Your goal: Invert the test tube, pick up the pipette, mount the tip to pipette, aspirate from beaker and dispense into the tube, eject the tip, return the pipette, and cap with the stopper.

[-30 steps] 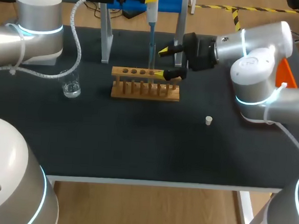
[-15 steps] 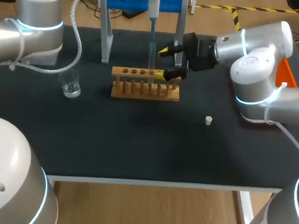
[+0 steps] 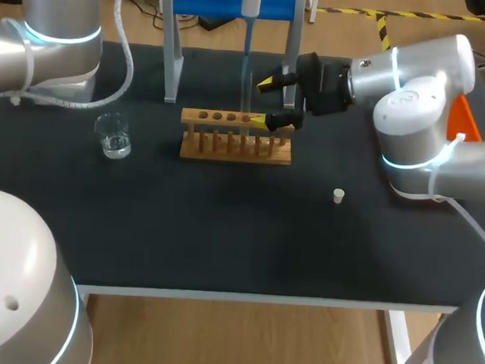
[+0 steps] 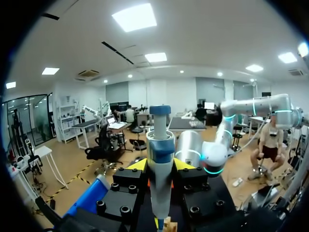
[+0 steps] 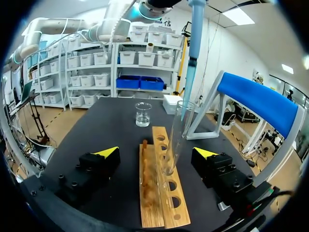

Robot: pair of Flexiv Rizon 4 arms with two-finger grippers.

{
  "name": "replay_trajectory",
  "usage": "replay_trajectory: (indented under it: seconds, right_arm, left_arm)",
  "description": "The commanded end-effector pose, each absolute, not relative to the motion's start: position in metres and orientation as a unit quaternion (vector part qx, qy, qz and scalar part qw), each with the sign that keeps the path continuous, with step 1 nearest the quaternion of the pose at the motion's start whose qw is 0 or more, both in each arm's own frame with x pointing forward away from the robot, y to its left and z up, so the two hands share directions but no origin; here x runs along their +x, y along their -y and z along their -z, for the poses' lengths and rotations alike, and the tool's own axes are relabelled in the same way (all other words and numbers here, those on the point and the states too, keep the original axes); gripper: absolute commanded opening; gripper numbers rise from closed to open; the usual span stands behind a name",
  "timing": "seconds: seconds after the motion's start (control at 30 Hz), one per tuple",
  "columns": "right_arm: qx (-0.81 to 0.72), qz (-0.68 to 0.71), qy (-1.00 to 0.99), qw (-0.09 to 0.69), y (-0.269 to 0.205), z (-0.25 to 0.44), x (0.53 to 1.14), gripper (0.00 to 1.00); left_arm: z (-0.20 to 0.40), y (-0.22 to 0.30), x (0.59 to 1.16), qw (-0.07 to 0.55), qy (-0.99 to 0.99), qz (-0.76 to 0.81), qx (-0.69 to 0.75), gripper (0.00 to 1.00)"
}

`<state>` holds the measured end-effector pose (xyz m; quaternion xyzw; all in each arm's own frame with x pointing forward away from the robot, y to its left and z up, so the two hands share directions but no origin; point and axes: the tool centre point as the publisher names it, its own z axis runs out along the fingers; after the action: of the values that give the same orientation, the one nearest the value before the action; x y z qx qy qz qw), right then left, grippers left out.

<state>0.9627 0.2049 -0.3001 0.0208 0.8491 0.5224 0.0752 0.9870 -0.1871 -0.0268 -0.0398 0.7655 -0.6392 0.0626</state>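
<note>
Head view only: the stopper (image 3: 338,195), small and white, lay on the black table (image 3: 222,239) at 4 o'clock from the wooden rack (image 3: 237,147), well apart. Neither wrist view took it in.
Left wrist view only: the hold on the pipette (image 4: 160,145). The left gripper (image 4: 160,166) was closed on its white body, a yellow tip pressed to each side. In the head view that gripper sat past the 12 o'clock edge.
Right wrist view only: the test tube (image 5: 176,140) showed plainly as clear glass, mouth up and leaning a little. From the head view it was only a faint streak.
Right gripper (image 5: 157,152): came in from 3 o'clock in the head view. Fingers were spread wide, one on either side of the test tube and clear of the glass, holding nothing.
Test tube, place: stood in a hole of the rack, toward the rack's 3 o'clock end, between the right gripper's fingers.
Test tube, contents: could not tell.
Pipette, look: upright, with a white body, blue collar and blue plunger cap.
Pipette tip (image 5: 192,58): long, translucent blue, mounted. It hung over the test tube with its fine end at the tube's mouth.
Beaker (image 3: 112,135): small clear glass at 9 o'clock from the rack, apart from it. A shallow layer of clear liquid sat in the bottom.
Rack, look: light wood, with a row of round holes on top and pegs along its 6 o'clock side.
Blue stand (image 3: 276,1): at 12 o'clock behind the rack, a blue bar on grey legs.
</note>
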Motion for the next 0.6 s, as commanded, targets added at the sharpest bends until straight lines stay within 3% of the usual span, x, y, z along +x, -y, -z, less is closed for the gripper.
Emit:
replay_trajectory:
  seconds: [0.03,0.6]
  right_arm:
    - [0.021,-0.522,-0.849,0.075,-0.204,0.300,0.962,1.00]
    - [0.021,-0.522,-0.849,0.075,-0.204,0.300,0.962,1.00]
  left_arm:
    - [0.017,0.190,0.986,0.066,-0.770,0.633,-0.038,0.00]
    - [-0.022,0.193,0.970,0.111,-0.775,0.622,-0.025,0.00]
